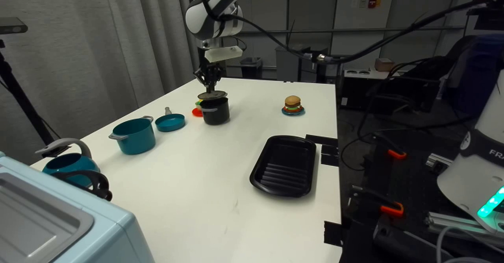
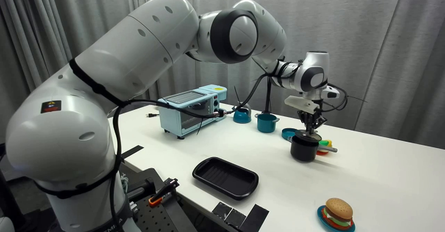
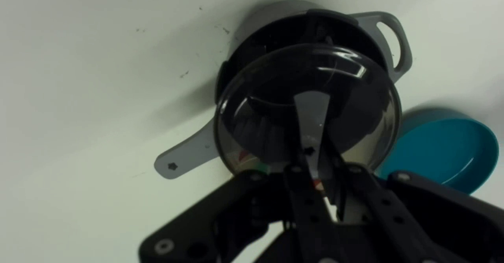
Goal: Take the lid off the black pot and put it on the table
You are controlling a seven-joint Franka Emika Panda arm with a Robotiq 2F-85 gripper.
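The tool [image 3: 317, 160] is clamped on the grey handle [image 3: 312, 113] of the transparent lid [image 3: 305, 78], tilted over the black pot [image 1: 216, 112], nearer the far edge of the table [image 1: 197, 204]. Best lift it straight clear, then lower gently toward the robot-side edge, short of the toy burger [image 1: 293, 103] and ridged grill pan [image 1: 284, 165]; the shallow teal pan [image 1: 170, 122] and toy food [image 2: 326, 143] crowd the pot's far side.
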